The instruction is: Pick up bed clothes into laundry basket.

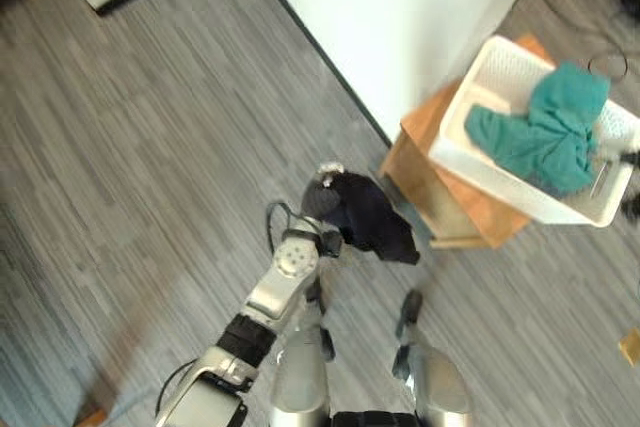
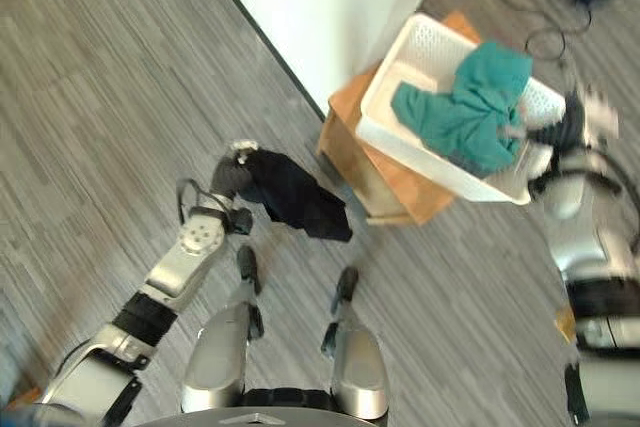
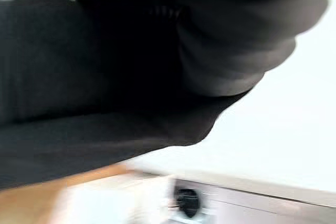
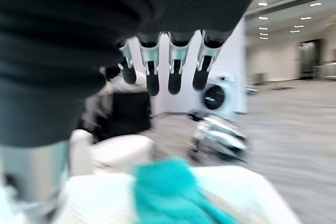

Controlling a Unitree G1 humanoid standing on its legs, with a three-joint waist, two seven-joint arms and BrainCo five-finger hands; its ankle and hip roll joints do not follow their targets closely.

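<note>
just now the left hand (image 2: pixel 238 173) is clenched round a black garment (image 2: pixel 298 197), which hangs from it above the grey plank floor (image 1: pixel 130 147), near the wooden stand (image 2: pixel 395 192). on that stand sits the white laundry basket (image 2: pixel 420 162) with a teal garment (image 2: pixel 470 107) draped inside. beside the basket's far end, the right hand (image 4: pixel 168 61) hovers with fingers straight and spread, holding nothing.

Both eye views look steeply down from the robot's head at the floor (image 1: pixel 150 147), sharing the white laundry basket (image 2: pixel 400 142) on its wooden stand (image 2: pixel 350 107). The left wrist camera sits pressed close against dark cloth (image 3: pixel 79 103). The right wrist camera looks past its fingers (image 4: pixel 176 72) over the basket, across the room.
</note>
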